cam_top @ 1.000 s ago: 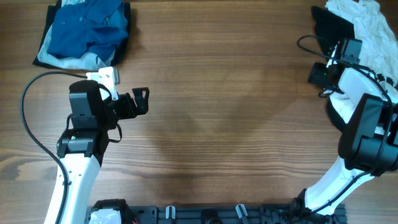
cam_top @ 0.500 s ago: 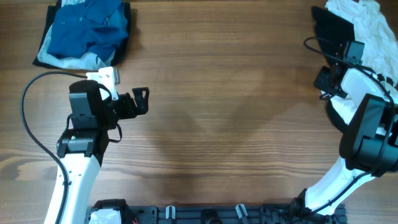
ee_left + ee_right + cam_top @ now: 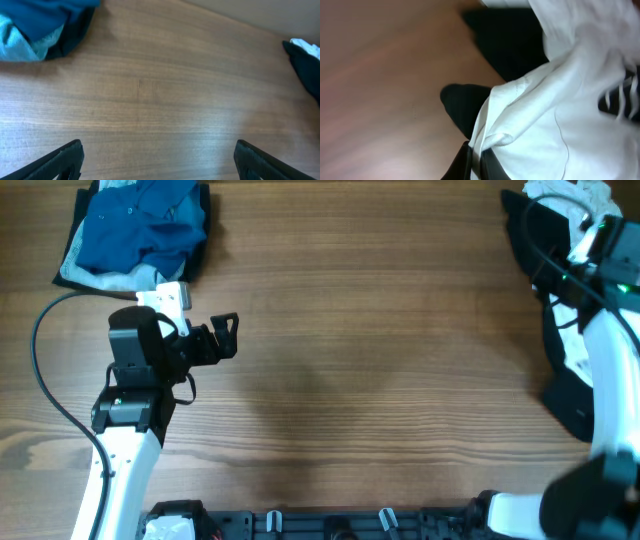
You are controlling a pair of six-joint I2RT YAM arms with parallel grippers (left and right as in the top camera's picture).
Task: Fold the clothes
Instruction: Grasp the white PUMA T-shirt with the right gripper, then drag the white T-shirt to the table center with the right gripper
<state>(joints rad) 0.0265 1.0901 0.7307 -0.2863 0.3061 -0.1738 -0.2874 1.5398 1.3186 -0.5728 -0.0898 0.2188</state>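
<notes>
The white T-shirt (image 3: 560, 115) lies bunched at the far right corner of the bench (image 3: 380, 380), and the right claw (image 3: 476, 159) is nipped narrow on a hemmed edge of it. The left claw (image 3: 157, 147) hangs wide and empty over bare wood, near the blue shirt (image 3: 140, 225), which is not part of the job.

The step looks like drawing the T-shirt out of its heap toward the open middle of the bench. To do it well, the pinch should keep only 1 layer of hem, and the pull should run low and slow, so the cloth trails flat rather than dragging the dark cloth (image 3: 510, 40) beneath it along. The left claw would then want a second edge, so the 2 can spread the shirt before any fold.

Much is uncertain. In the overhead view only a scrap of the T-shirt (image 3: 560, 192) shows at the frame's edge, though the right claw itself is visible there. The wrist view is blurred; the black stripes (image 3: 620, 100) are smeared. I cannot tell which hem is held, nor what the dark cloth is.
</notes>
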